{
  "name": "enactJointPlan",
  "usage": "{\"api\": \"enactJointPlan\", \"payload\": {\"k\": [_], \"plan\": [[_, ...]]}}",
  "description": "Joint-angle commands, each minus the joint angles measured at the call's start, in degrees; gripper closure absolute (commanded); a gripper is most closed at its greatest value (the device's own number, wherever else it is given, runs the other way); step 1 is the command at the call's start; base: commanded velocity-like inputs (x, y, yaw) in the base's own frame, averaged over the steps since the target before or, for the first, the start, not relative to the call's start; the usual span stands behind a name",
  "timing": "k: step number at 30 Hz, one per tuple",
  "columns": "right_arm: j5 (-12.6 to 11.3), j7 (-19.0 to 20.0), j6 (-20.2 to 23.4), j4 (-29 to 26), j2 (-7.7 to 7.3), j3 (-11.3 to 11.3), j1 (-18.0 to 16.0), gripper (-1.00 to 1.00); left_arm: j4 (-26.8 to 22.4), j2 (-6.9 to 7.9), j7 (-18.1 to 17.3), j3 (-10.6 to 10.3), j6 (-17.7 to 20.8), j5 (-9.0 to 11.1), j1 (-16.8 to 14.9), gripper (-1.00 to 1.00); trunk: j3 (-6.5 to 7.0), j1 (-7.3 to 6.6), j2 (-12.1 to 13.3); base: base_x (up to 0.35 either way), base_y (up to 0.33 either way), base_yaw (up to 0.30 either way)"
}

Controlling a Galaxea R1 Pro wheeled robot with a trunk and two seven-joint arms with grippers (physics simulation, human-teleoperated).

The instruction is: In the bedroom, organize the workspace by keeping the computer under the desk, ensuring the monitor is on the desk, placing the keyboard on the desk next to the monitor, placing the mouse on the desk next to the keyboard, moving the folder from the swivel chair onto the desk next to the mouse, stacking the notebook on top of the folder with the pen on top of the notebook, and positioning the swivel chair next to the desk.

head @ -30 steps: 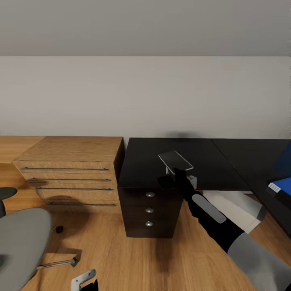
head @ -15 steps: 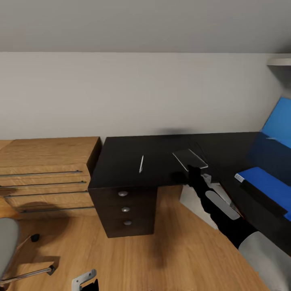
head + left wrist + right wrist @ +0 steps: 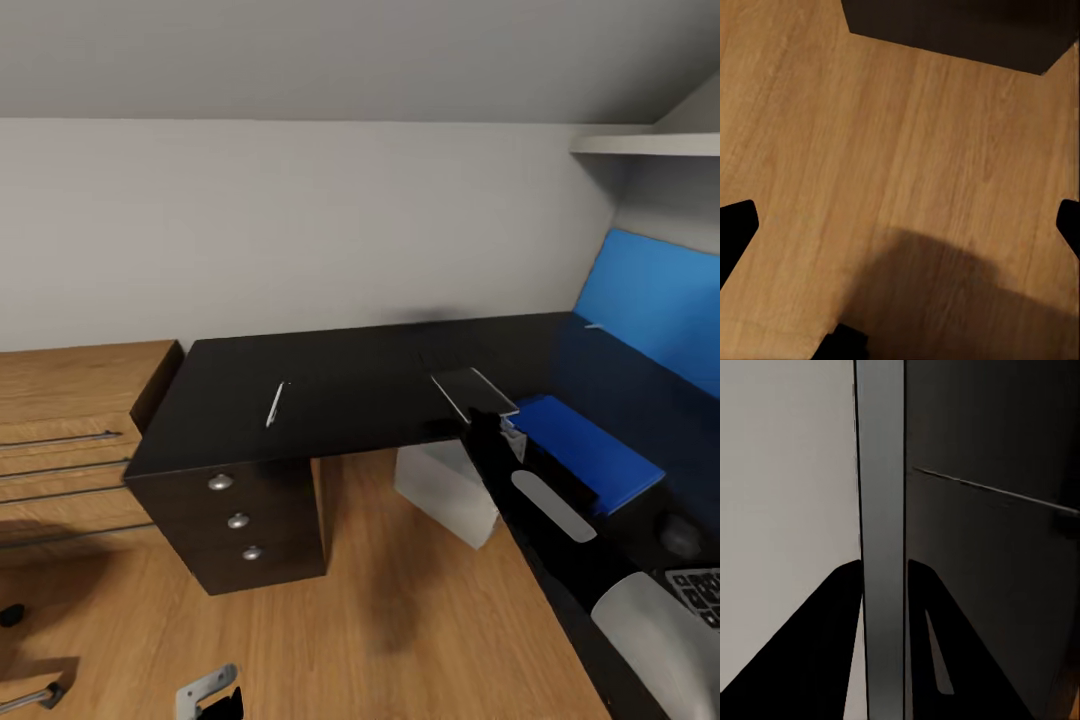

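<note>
Grey notebook carried edge-on toward the blue folder.

Oak floor lies under the left gripper, whose fingers stand wide apart around nothing. On the glossy black counter the pen lies alone; the right gripper pinches the notebook, likely thin, stiff and light, by its near edge, just beside the folder.

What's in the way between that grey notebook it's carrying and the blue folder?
Nothing visible. The right end effector holds the notebook above the desk, just beside the folder, whose top is bare.
</note>
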Motion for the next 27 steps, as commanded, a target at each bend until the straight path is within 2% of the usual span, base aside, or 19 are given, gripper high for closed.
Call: {"api": "enactJointPlan", "payload": {"k": [1,5,9,11,16,19,27], "plan": [[-0.15,-0.31,-0.41,-0.09,-0.07,0.26,-0.08,1.00,-0.20,-0.04,0.11,0.09,-0.64,0.37,0.04,-1.00,-0.07,0.01,-0.03,0.000,-0.346,-0.068],[-0.21,-0.61,-0.16,-0.09,-0.67,0.30,-0.08,1.00,-0.20,-0.04,-0.01,0.09,-2.56,0.37,0.04,-1.00,-0.13,0.01,-0.03,0.000,-0.306,-0.031],[-0.23,-0.63,-0.11,-0.09,-0.83,0.33,-0.08,1.00,-0.20,-0.04,-0.03,0.04,-2.84,0.37,0.04,-1.00,-0.14,0.01,-0.03,0.000,-0.251,-0.007],[0.31,0.04,-0.06,-0.74,-0.17,1.00,0.59,1.00,-0.85,-0.14,0.19,0.25,-3.49,0.03,0.04,-1.00,-0.14,0.01,-0.04,0.000,0.000,0.000],[1.59,-0.02,0.00,-2.36,-0.13,1.01,1.22,1.00,-1.31,-0.34,0.21,0.26,-3.56,0.03,0.04,-1.00,-0.14,0.01,-0.04,0.000,0.000,0.000],[1.78,0.52,0.00,-3.34,-0.35,1.10,1.39,1.00,-1.40,0.62,0.16,0.14,-3.57,0.04,0.04,-1.00,-0.14,0.01,-0.04,0.000,0.000,0.000],[1.79,0.71,0.00,-4.51,-0.40,1.21,1.74,1.00,-1.50,1.07,0.11,0.08,-3.57,0.07,0.04,-1.00,-0.14,0.01,-0.04,0.000,0.000,0.000]]}}
